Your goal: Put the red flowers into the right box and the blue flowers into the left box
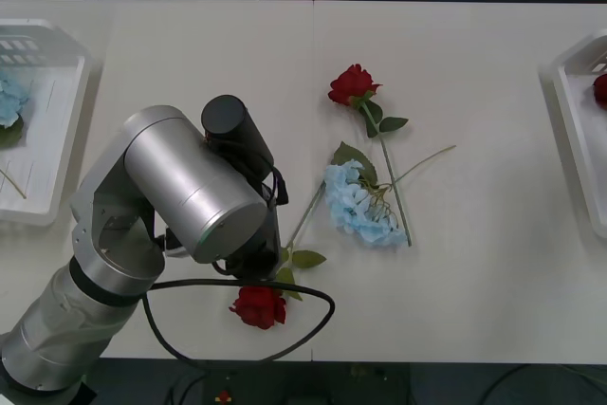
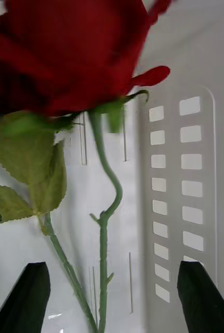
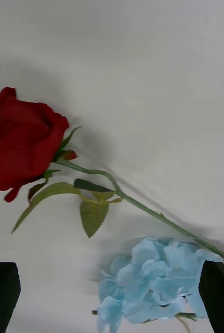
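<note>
White tabletop point(image 1: 190, 54) fills the front view, with chair wheels on the dark floor behind it. On the table's left side sits the left box point(image 1: 57, 111), and a bit of a blue flower point(image 1: 9, 97) lies inside it. On the table's right side is the right box point(image 1: 574, 101), with a bit of red point(image 1: 600, 89) in it.

In the middle of the table lie three loose flowers. One red rose point(image 1: 353, 83) lies far from the robot, and its stem runs down past a blue flower point(image 1: 362, 204). Another red rose point(image 1: 258, 306) lies near the table's front edge, just beside the big silver left arm point(image 1: 180, 196).

The left gripper point(image 3: 112, 296) hangs over the table with its black fingers point(image 3: 2, 286) wide apart (nothing is between them). Under it are a red rose point(image 3: 23, 140) and a blue flower point(image 3: 153, 281).

The right gripper point(image 2: 114, 299) is open too. It is over the slotted white wall point(image 2: 174, 208) of a box, where a red rose point(image 2: 65, 52) lies with its green stem point(image 2: 104, 234) between the black fingers point(image 2: 26, 296), not touching them.
</note>
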### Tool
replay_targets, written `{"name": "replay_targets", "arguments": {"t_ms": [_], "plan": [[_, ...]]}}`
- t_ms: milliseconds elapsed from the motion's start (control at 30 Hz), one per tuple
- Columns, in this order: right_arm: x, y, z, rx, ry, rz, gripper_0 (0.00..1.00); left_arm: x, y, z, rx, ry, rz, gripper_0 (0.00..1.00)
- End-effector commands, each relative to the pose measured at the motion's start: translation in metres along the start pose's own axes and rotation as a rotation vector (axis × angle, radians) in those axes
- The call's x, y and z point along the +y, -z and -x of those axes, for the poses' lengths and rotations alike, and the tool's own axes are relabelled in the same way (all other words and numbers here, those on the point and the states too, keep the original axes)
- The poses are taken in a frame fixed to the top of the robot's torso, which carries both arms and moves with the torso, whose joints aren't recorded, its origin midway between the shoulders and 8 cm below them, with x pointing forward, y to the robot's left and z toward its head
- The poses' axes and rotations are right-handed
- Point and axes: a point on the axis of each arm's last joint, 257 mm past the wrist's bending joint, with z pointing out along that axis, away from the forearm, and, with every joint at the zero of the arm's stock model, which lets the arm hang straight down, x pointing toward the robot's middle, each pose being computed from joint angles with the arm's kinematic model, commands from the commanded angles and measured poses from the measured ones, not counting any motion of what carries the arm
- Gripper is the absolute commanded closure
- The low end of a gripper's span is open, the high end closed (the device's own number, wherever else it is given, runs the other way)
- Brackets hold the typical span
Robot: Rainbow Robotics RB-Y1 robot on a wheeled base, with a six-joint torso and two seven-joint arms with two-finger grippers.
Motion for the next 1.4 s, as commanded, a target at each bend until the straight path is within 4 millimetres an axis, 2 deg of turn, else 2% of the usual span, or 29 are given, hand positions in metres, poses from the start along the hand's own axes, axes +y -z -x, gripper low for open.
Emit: {"name": "replay_targets", "arguments": {"t_ms": [33, 100, 200, 333, 400, 467, 500, 567, 667, 700, 733, 800, 967, 1100, 1267, 1300, 1400], "plan": [[-0.012, 0.019, 0.033, -0.035, -0.083, 0.032, 0.27, -0.013, -0.019, -0.022, -0.023, 0.063, -0.077, 0.0], [-0.019, 0.029, 0.04, -0.023, -0.115, 0.056, 0.27, -0.016, -0.038, -0.019, -0.055, 0.091, -0.09, 0.0], [-0.024, 0.048, 0.052, -0.013, -0.144, 0.097, 0.27, -0.009, -0.056, -0.015, -0.083, 0.092, -0.069, 0.0], [-0.002, 0.08, 0.067, 0.016, -0.141, 0.204, 0.24, 0.002, -0.068, -0.018, -0.081, 0.08, -0.056, 0.0], [0.019, 0.099, 0.076, 0.023, -0.107, 0.259, 0.22, 0.005, -0.068, -0.021, -0.068, 0.082, -0.053, 0.0], [0.051, 0.119, 0.086, 0.018, -0.062, 0.333, 0.21, 0.007, -0.069, -0.022, -0.066, 0.085, -0.05, 0.0], [0.059, 0.123, 0.086, 0.02, -0.046, 0.349, 0.21, 0.008, -0.07, -0.021, -0.067, 0.085, -0.047, 0.0], [0.094, 0.14, 0.091, 0.011, 0.027, 0.409, 0.2, 0.011, -0.072, -0.021, -0.063, 0.088, -0.043, 0.0], [0.134, 0.157, 0.094, -0.009, 0.115, 0.467, 0.18, 0.015, -0.078, -0.021, -0.048, 0.094, -0.045, 0.0], [0.157, 0.166, 0.095, -0.026, 0.156, 0.498, 0.17, 0.016, -0.08, -0.02, -0.042, 0.094, -0.049, 0.0], [0.165, 0.17, 0.095, -0.033, 0.174, 0.508, 0.17, 0.017, -0.081, -0.02, -0.04, 0.094, -0.048, 0.0], [0.196, 0.182, 0.097, -0.055, 0.227, 0.537, 0.15, 0.02, -0.084, -0.016, -0.046, 0.095, -0.044, 0.0], [0.259, 0.205, 0.109, -0.076, 0.21, 0.588, 0.1, 0.027, -0.093, -0.008, -0.058, 0.089, -0.035, 0.0], [0.299, 0.215, 0.124, -0.104, 0.201, 0.554, 0.07, 0.035, -0.106, 0.0, -0.078, 0.075, -0.02, 0.0], [0.339, 0.224, 0.131, -0.128, 0.173, 0.536, 0.05, 0.041, -0.119, 0.007, -0.091, 0.06, -0.018, 0.0], [0.352, 0.23, 0.132, -0.132, 0.158, 0.546, 0.04, 0.043, -0.121, 0.008, -0.091, 0.062, -0.017, 0.0], [0.373, 0.24, 0.134, -0.14, 0.146, 0.563, 0.03, 0.044, -0.124, 0.012, -0.098, 0.058, -0.017, 0.0]]}}
